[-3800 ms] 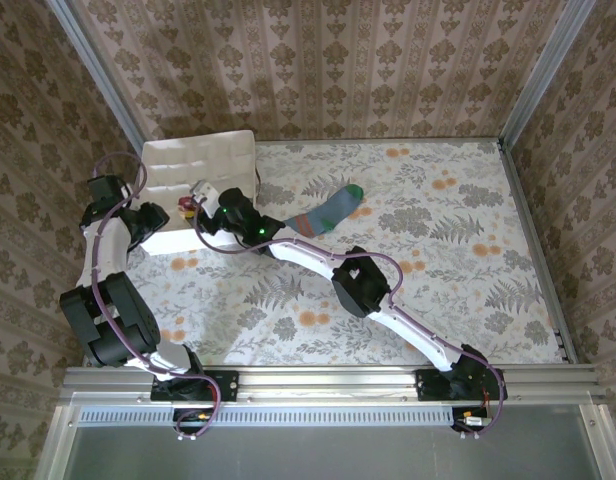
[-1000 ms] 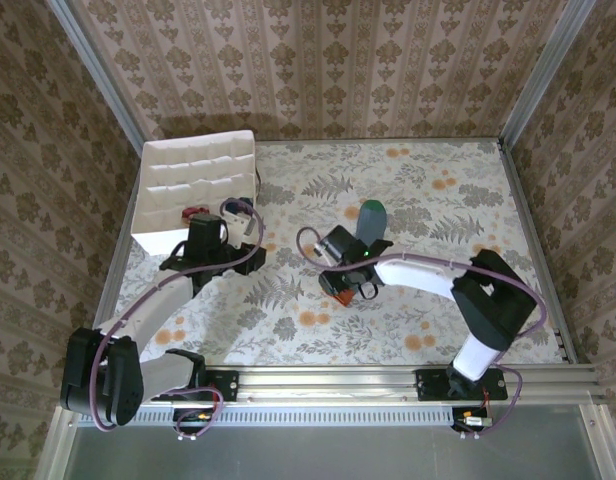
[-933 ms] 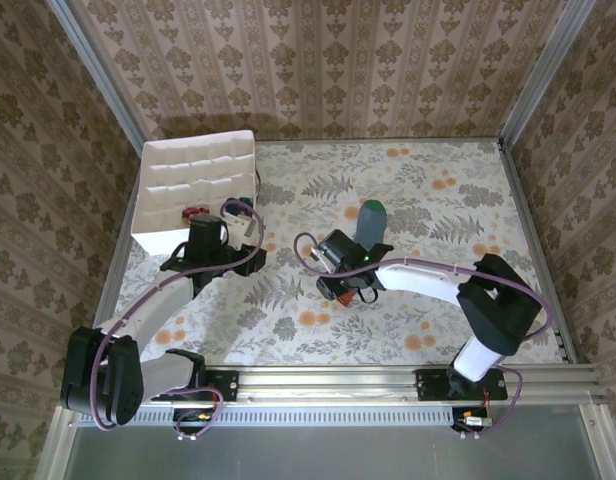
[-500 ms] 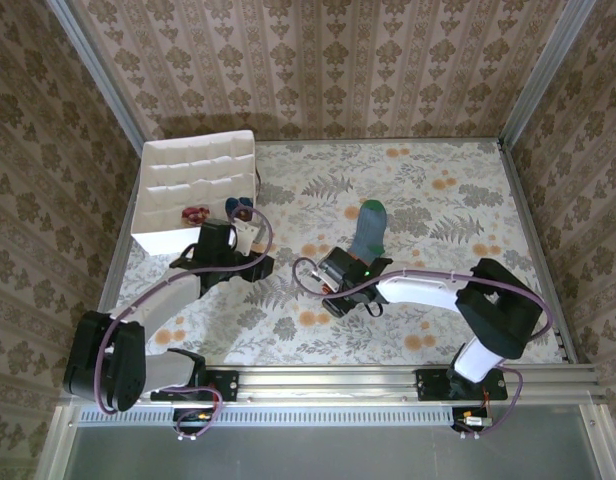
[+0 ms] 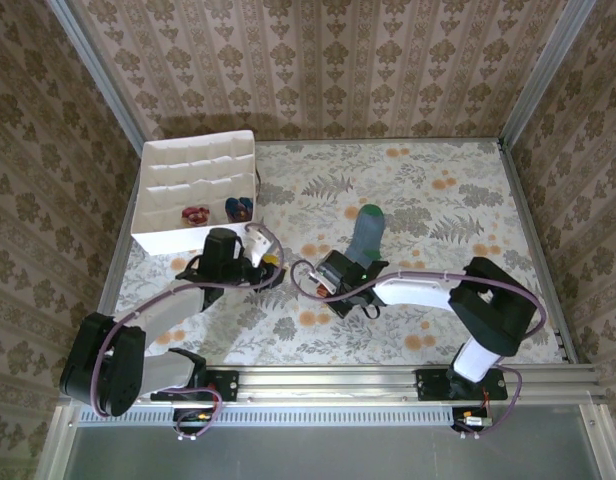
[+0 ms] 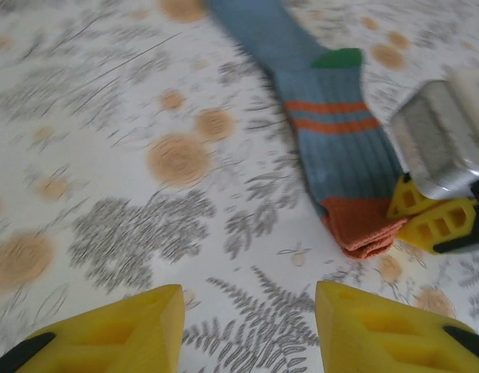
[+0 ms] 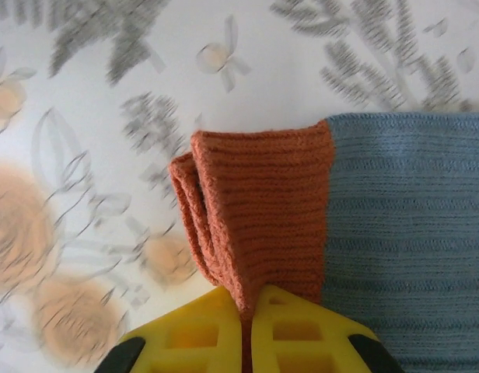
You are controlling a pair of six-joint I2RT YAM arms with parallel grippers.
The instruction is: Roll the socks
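Observation:
A grey-blue sock [image 5: 366, 235] with a green toe and orange cuff lies flat at mid-table, toe pointing away. My right gripper [image 5: 345, 268] is shut on its orange cuff [image 7: 255, 210], and the fabric is pinched between the yellow fingers [image 7: 302, 330]. My left gripper [image 5: 275, 265] hovers open just left of the cuff, nothing between its fingers [image 6: 123, 330]. The left wrist view shows the sock [image 6: 333, 132] ahead to the right, with the right gripper's fingers [image 6: 430, 221] on the cuff. Two rolled socks, one maroon-striped [image 5: 195, 214] and one dark blue [image 5: 239, 207], sit in the box.
A white partitioned box [image 5: 168, 240] stands at the back left, close behind my left arm. Patterned walls enclose the table on three sides. Open floral tablecloth [image 5: 458, 210] stretches right of the sock.
My right gripper has closed on the sock's orange cuff. My left gripper has moved from beside the box toward the sock, and the sock now lies stretched out.

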